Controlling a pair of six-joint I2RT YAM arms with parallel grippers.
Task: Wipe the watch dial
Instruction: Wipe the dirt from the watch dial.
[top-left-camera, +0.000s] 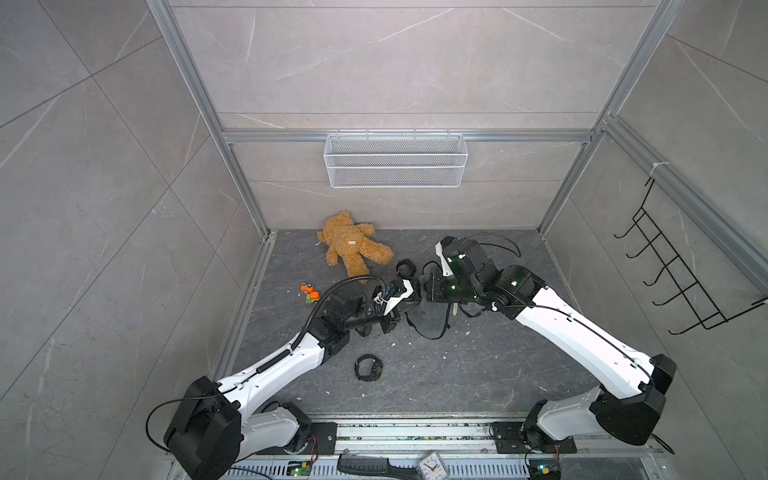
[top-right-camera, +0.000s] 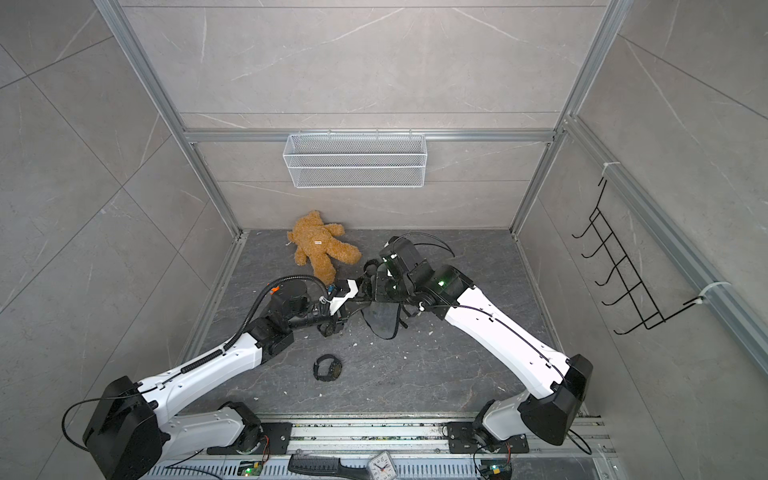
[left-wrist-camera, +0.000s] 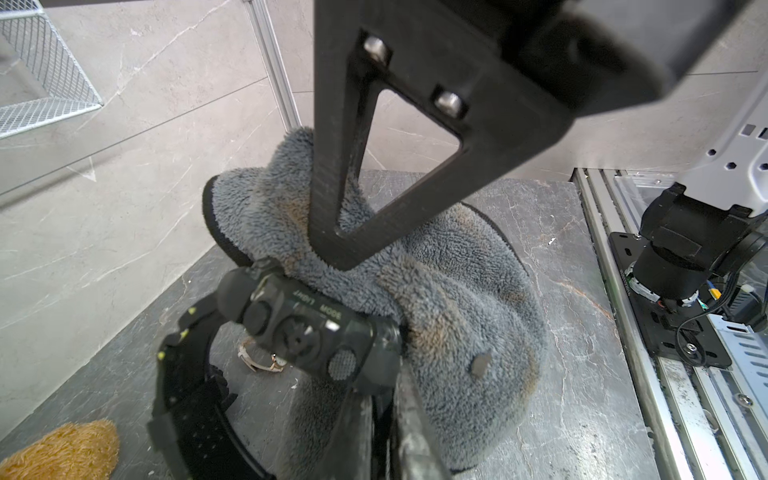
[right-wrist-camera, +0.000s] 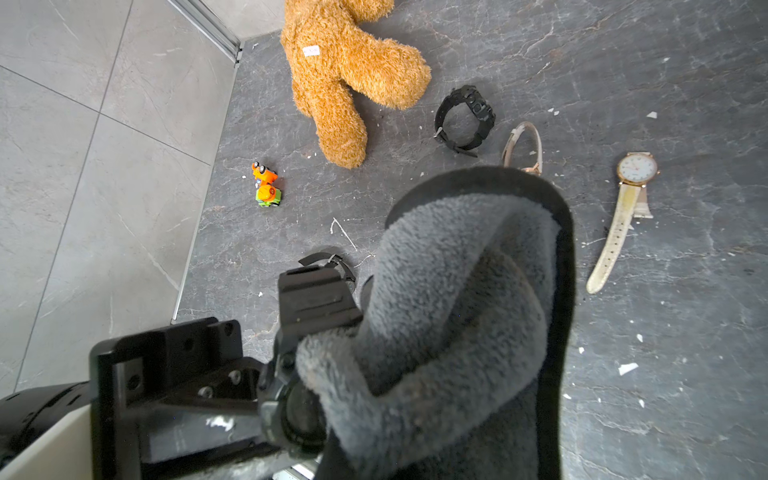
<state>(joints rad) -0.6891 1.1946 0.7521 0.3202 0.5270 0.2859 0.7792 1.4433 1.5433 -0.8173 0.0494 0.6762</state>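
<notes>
Left fingers (right-wrist-camera: 266, 399) clamping the black watch (right-wrist-camera: 299, 411), right fingers pinching cloth (right-wrist-camera: 457, 332).

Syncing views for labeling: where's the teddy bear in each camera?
Top views: teddy bear lies at the back of the floor, left of center, below the wire basket.
Left wrist: only a tan fur patch in the corner.
Right wrist: body and legs along the upper edge.
Shared landmark: grey cloth.
</notes>
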